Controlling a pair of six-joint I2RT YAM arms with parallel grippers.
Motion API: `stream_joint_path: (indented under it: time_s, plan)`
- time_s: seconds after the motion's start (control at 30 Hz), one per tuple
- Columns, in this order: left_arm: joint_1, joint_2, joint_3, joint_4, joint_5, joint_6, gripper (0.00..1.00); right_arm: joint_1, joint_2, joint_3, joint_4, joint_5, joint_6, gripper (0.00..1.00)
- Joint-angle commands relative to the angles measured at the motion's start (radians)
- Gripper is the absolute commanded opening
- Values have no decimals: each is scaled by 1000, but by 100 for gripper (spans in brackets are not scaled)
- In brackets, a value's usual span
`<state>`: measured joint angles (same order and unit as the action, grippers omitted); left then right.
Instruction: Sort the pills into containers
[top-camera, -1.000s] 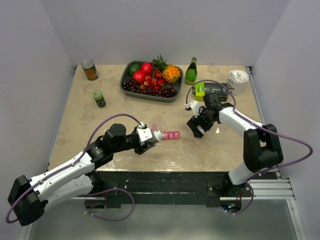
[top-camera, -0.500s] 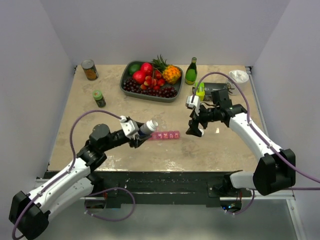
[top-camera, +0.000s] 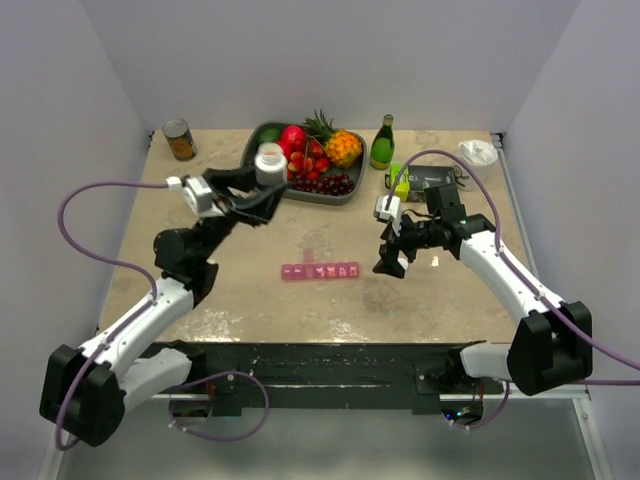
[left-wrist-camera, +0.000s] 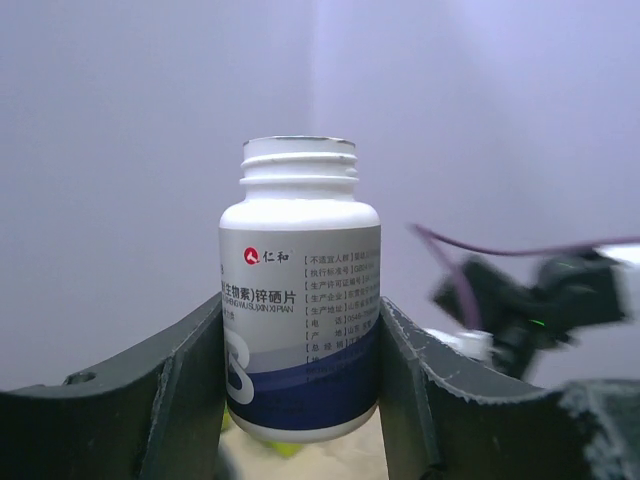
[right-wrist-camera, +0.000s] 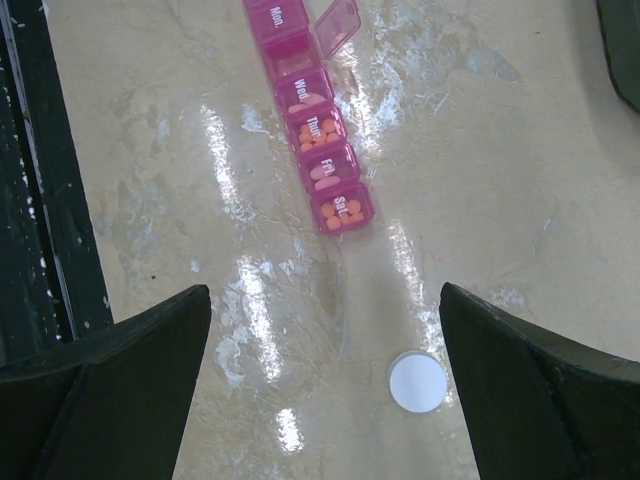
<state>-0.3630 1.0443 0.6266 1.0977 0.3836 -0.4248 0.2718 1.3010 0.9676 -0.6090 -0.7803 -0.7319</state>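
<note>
The left pincer (top-camera: 252, 188) is clamped on a white bottle (top-camera: 270, 160), one finger (left-wrist-camera: 190, 390) on each side of its lower half. The bottle stands upright with its threaded neck bare (no cap on it). A second ago this pincer was low over the table (top-camera: 250, 300), with the bottle tipped on its side and its mouth at the left end of the pill box. Now it is raised high and moved toward the far side of the table, just in front of the left end of the fruit tray (top-camera: 352, 190).

With the bottle gone, the pink pill box (top-camera: 320, 271) shows along its whole length, lying flat on the table between the two arms. Its right end is where it was before. In the right wrist view one lid near the far end stands open, and orange or pale pink pills (right-wrist-camera: 318, 130) lie in the four nearest compartments.

The right pincer (top-camera: 388, 262) hovers just beyond the right end of the pill box, pointing down. Its fingers are spread wide with nothing between them, wider than a second ago. It sits higher than before, and its arm has stretched out. Below it a small white lid (right-wrist-camera: 417, 382) lies on the table, close to the near end of the pill box.
</note>
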Motion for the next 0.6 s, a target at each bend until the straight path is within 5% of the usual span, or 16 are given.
stream_joint_path:
  time_s: [0.0,0.1,0.13,0.2,0.3,0.43,0.57]
  plan:
    - [-211,-139,14,23,17,186,0,-8,-36,-7,29,-40,-1,99]
    - [-78,-141,-28,122,-75,21,0,-8,-19,-1,29,-43,-3,99]
    - [50,-118,-31,248,-48,-68,0,-8,-17,0,29,-45,-1,99]
    - [41,-47,-22,376,105,-120,0,-9,-26,-3,23,-48,-1,99]
    - [-169,-160,-48,10,132,273,0,-9,-45,-12,29,-39,0,99]
    - [-88,-250,-148,-307,259,384,0,-13,-43,-9,34,-30,0,99]
    - [-76,-198,-65,-695,322,631,0,-13,-46,-10,31,-17,-1,99]
